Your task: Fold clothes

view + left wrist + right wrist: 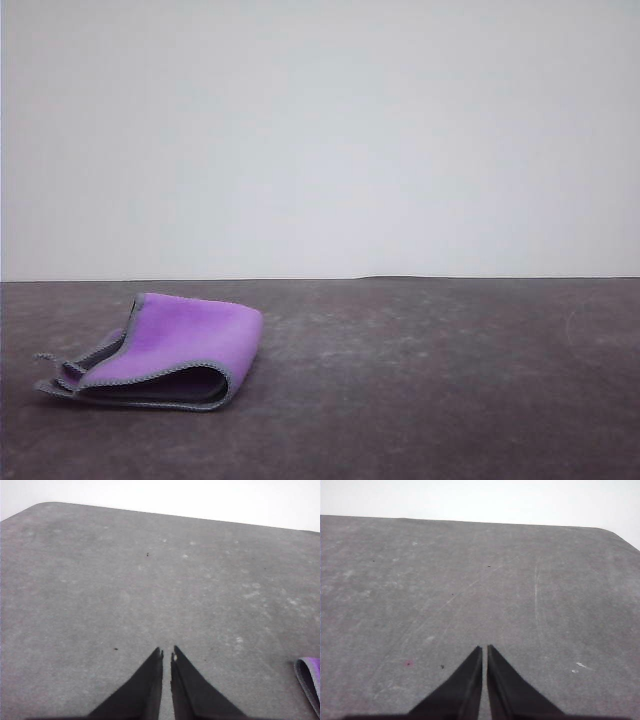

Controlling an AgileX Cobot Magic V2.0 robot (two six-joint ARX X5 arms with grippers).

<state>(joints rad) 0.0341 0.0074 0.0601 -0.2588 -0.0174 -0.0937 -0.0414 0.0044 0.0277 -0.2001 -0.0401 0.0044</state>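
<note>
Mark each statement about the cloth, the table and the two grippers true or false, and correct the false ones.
1. The cloth lies folded, purple face up. True.
2. The cloth is on the right side of the table. False: it is on the left in the front view.
3. The left gripper holds the cloth. False: it is shut on nothing, the cloth lying off to one side.
4. The right gripper is shut over bare table. True.
5. The cloth's edging is grey. True.
</note>
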